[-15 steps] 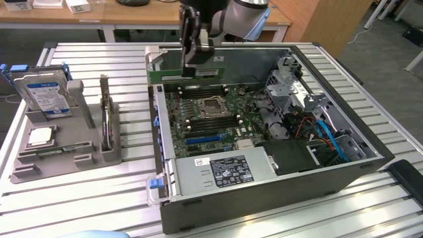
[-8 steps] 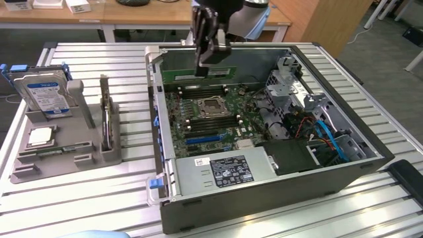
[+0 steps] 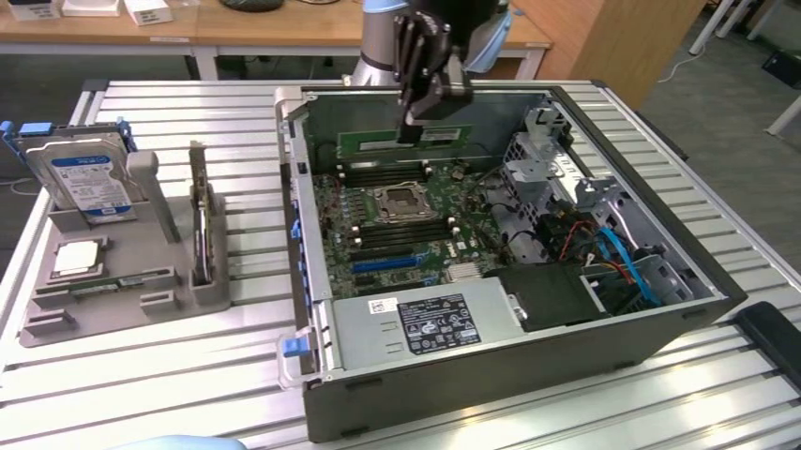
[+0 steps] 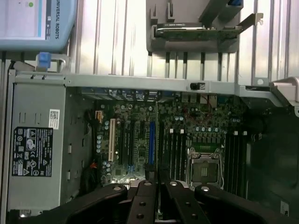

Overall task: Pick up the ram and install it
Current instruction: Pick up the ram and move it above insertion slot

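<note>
My gripper (image 3: 414,127) hangs over the back part of the open computer case (image 3: 501,375), shut on the ram (image 3: 438,139). The ram is a long green stick, held level above the motherboard (image 3: 414,234). Below it lie the dark memory slots (image 3: 382,173) and the empty processor socket (image 3: 400,199). In the wrist view the black fingers (image 4: 140,200) close on a thin dark edge that I take for the ram (image 4: 153,173). They look down on the memory slots (image 4: 175,149) beside the socket (image 4: 205,165).
A grey holder (image 3: 163,300) at the exterior view's left carries a blue-labelled hard drive (image 3: 88,178), a silver processor chip (image 3: 78,255) and an upright card (image 3: 198,225). The case holds a power supply (image 3: 426,323), a drive cage (image 3: 545,155) and cables (image 3: 620,258).
</note>
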